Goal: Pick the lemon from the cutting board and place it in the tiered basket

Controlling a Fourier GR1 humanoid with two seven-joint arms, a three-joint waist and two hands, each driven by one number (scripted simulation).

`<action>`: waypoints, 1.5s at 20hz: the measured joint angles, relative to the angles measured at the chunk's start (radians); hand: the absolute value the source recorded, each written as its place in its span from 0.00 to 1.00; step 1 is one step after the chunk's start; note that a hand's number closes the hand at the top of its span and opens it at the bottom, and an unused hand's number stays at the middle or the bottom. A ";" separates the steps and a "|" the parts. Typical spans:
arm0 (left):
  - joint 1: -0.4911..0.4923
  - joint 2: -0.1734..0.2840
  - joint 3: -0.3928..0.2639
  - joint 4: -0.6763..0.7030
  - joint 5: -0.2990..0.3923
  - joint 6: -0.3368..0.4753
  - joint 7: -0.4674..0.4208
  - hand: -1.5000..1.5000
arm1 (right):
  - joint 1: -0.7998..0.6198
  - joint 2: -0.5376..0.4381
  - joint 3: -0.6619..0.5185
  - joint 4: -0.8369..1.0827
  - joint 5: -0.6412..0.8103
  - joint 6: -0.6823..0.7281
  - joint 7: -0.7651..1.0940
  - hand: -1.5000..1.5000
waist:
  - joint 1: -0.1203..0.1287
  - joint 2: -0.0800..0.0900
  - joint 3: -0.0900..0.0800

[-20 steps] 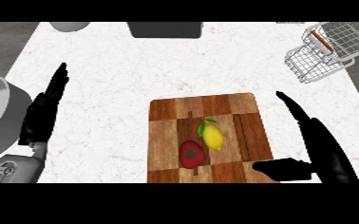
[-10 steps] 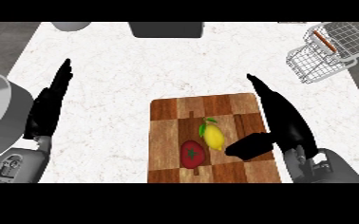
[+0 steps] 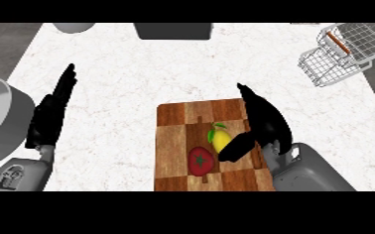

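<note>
So the lemon [image 3: 218, 138] was a small yellow oval with a dark green leaf bit at its top end, lying on the wooden cutting board [image 3: 176, 129] toward the right side. A red tomato [image 3: 200, 160] sat just beside it, lower left, pretty much touching. The right hand [image 3: 262, 121] was over the board's right edge with its fingers straight and pointing away from the robot, and the thumb [image 3: 236, 147] angled in against the lemon's right side, covering part of it. Not curled round it though. The left hand [image 3: 53, 114] was held with its fingers together at the left of the white desk [image 3: 147, 74], pointing up. The wire tiered basket [image 3: 338, 53] stood at the far right corner, well apart from the board.
</note>
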 measured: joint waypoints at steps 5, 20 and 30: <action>0.004 -0.005 0.009 -0.026 -0.014 -0.002 0.026 0.50 | 0.007 0.025 -0.006 0.015 0.015 0.033 0.003 0.00 | -0.006 -0.001 0.000; 0.024 -0.033 0.041 -0.020 -0.043 -0.027 0.005 0.50 | 0.064 0.107 0.066 0.025 0.232 0.094 0.012 0.00 | -0.010 -0.002 0.000; 0.005 -0.046 0.065 0.005 -0.064 -0.052 -0.006 0.50 | 0.089 0.207 0.021 0.107 0.306 0.128 -0.007 0.00 | -0.010 0.000 0.001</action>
